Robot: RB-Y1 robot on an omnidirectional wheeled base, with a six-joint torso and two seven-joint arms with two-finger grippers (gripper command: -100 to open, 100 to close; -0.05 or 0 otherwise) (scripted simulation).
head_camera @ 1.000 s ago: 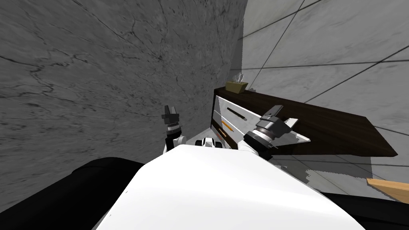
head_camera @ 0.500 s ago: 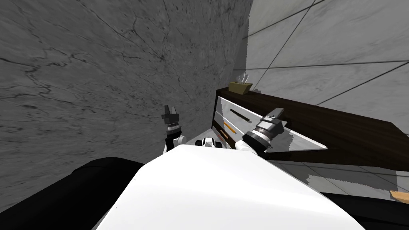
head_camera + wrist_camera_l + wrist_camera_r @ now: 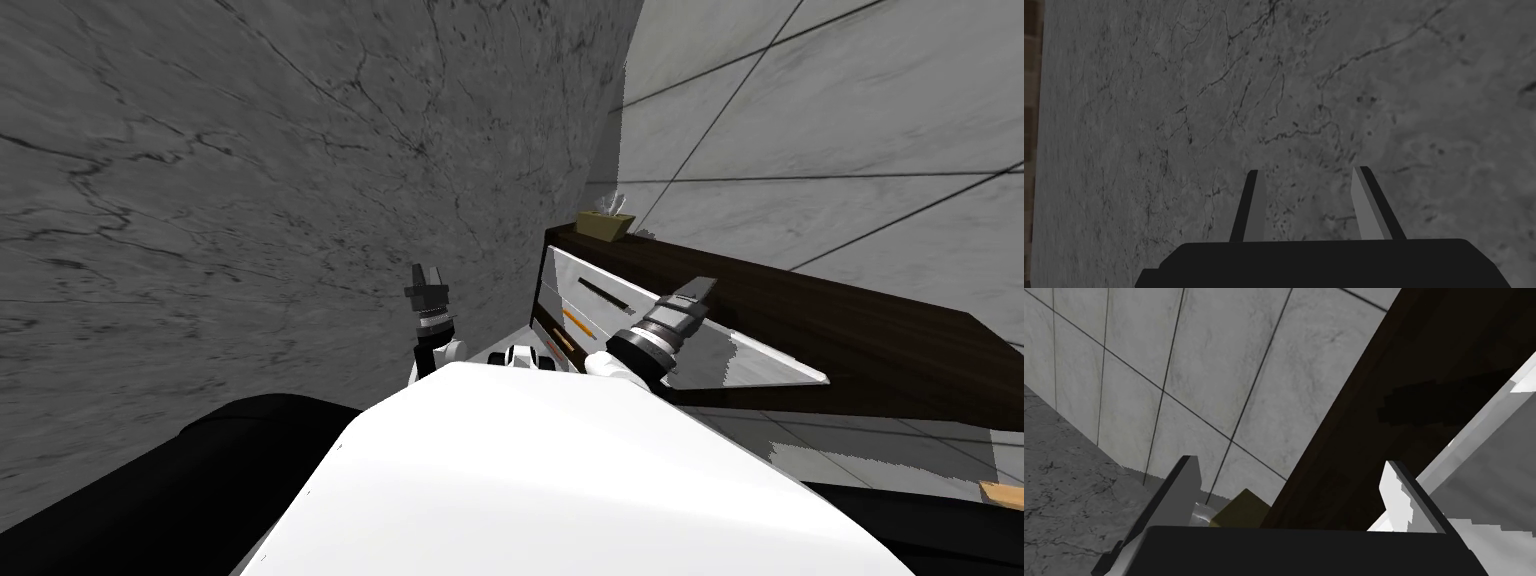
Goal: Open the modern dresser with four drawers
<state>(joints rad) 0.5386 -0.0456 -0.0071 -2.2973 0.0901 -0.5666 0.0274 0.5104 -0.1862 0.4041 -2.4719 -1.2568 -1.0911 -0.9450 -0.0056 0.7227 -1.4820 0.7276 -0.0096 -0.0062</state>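
Here, the largest thing is the dark grey veined wall [image 3: 250,200], to the left of the dresser [image 3: 860,330]. A pale tiled wall [image 3: 850,110] rises behind the dresser. The dresser has a long, dark brown top and flat, light grey drawer fronts [image 3: 590,300], one with a thin dark slot. The right gripper [image 3: 697,290] hangs before the dresser's upper front. The right wrist view shows its jaws spread around nothing, and a small olive tissue box [image 3: 1241,510] at the dresser's far end. The left gripper [image 3: 426,276], left of the dresser, has its jaws apart.
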